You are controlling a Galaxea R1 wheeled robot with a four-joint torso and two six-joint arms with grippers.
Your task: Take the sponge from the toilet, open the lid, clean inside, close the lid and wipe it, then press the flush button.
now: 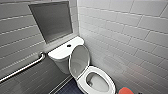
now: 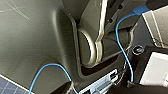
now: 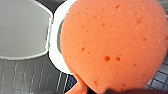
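The white toilet (image 1: 82, 83) stands in the corner with its lid (image 1: 79, 60) raised against the tank (image 1: 61, 52). The bowl is open and the seat is down. The dark round flush button (image 1: 69, 45) sits in the middle of the tank top. The orange-red sponge (image 1: 125, 91) hangs at the near right of the bowl, just off its rim. In the right wrist view the sponge (image 3: 112, 42) looms large, held by my shut right gripper, with the seat rim (image 3: 55, 47) and raised lid (image 3: 22, 27) behind it. My left gripper stands open, empty.
A metal grab bar (image 1: 25, 67) runs along the left tiled wall, below a dark framed panel (image 1: 51, 21). White tiled wall closes in on the right of the toilet. Dark blue floor tiles (image 1: 70, 89) lie in front of the tank. Blue cables (image 2: 122, 47) cross my own body.
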